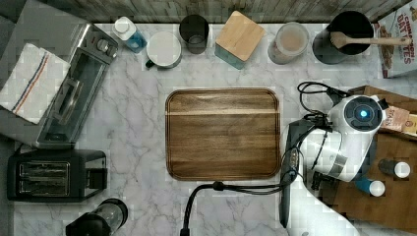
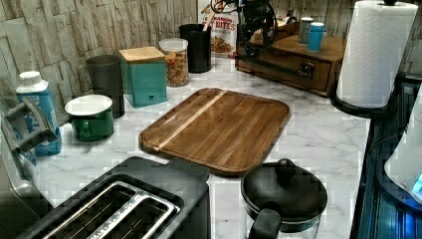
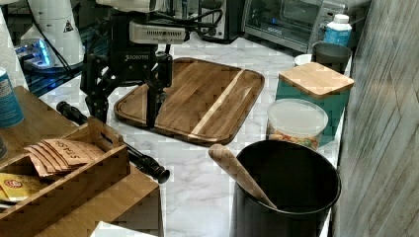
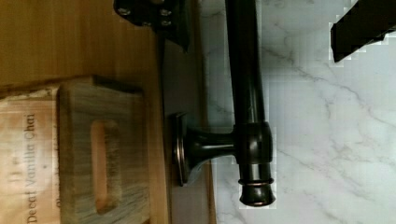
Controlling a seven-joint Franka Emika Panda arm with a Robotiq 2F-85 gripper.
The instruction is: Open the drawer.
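I have the end effector point(image 3: 126, 111) hanging fingers-down over the black bar handle point(image 3: 113, 143) of the drawer point(image 2: 286, 62), spread wide and gripping nothing. In the right view one finger point(image 3: 97, 106) sits at about 10 o'clock of the bar's near end and the other point(image 3: 153, 106) over the edge of the cutting board point(image 3: 197, 94); the bar runs between them below. In the wrist view the handle point(image 4: 247, 93) passes between the two finger parts, apart from both, with its post fixed to the drawer front, which sits flush with the cabinet point(image 4: 70, 42). In the top view the arm point(image 1: 344, 142) stands at 3 o'clock of the board on the marble bench point(image 1: 133, 123). A wooden tea-packet box point(image 3: 64, 182) rests on the cabinet top.
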